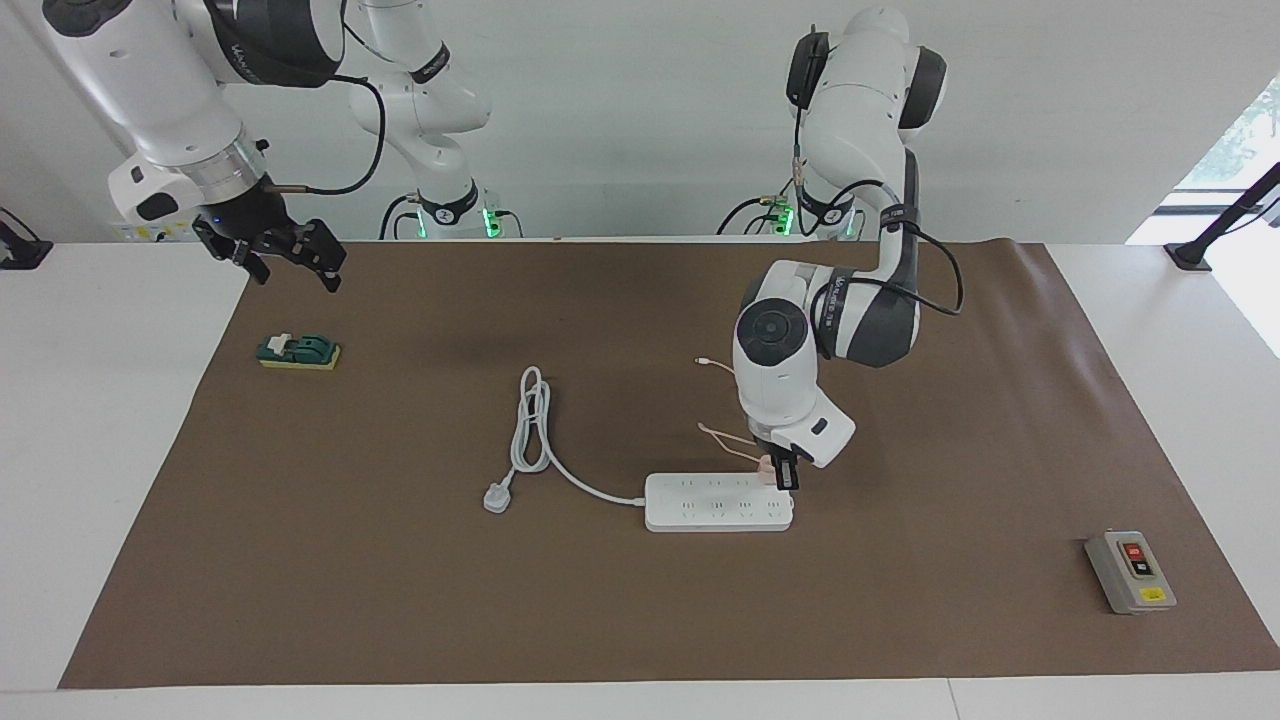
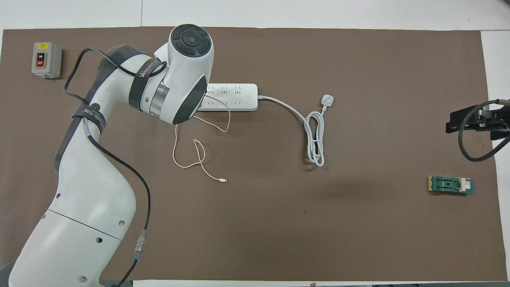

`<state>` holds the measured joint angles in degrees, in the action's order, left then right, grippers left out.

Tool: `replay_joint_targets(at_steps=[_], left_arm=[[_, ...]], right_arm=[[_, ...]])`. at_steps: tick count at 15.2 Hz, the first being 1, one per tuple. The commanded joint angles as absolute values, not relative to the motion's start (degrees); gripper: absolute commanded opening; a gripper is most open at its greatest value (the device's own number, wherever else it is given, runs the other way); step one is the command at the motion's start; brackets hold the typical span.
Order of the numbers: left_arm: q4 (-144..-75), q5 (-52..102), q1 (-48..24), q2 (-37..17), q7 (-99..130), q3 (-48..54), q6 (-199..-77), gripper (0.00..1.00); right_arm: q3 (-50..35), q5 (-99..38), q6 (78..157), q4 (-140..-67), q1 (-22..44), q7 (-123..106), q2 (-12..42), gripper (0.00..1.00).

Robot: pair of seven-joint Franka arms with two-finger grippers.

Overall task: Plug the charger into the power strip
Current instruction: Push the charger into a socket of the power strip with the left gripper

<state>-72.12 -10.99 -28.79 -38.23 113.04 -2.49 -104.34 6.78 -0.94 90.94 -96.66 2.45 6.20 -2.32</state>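
You have two white robot arms at this table, and each one has one black claw. The left gripper (image 1: 783, 473) is squeezed shut on one small pale pink cube-shaped charger (image 1: 765, 465). It holds the charger right at the end of the long flat white power strip (image 1: 718, 502) that lies toward the left arm's end of the table, at the row of sockets nearer to the robots. You cannot tell from here if the metal prongs are inside a socket. From overhead the big arm hides the claw and the cube.

One thin pink cable (image 2: 199, 149) runs from the charger and curls in loops on the brown paper mat (image 2: 279, 223), nearer to the robots than the power strip. Its small tip lies flat on the mat.

There is one power strip, with two rows of sockets. One thick white cord (image 1: 535, 425) comes out of it, folds into a long loop and ends in one white three-pin plug (image 1: 497, 497) lying on the mat.

The right gripper (image 1: 290, 258) waits in the air over the mat's edge at the right arm's end of the table, its fingers spread wide with nothing in them.

You can also count one small green and yellow block (image 1: 298, 351) under that area, and one grey box with red and black buttons (image 1: 1130, 571) at the left arm's end.
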Motion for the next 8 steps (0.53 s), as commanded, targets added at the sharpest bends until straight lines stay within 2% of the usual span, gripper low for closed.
replay_joint_targets(at_steps=[1, 8], left_arm=[[-70.2, -11.9, -28.2, -39.4, 111.4, -2.5, -104.8, 0.0], [-70.3, -9.3, -27.2, -38.8, 106.5, -2.5, -105.2, 0.0]], right_arm=[[6.7, -0.2, 89.6, -95.5, 1.8, 4.8, -1.8, 1.0], [6.6, 0.0, 88.3, -95.5, 1.8, 4.7, -1.8, 1.0]])
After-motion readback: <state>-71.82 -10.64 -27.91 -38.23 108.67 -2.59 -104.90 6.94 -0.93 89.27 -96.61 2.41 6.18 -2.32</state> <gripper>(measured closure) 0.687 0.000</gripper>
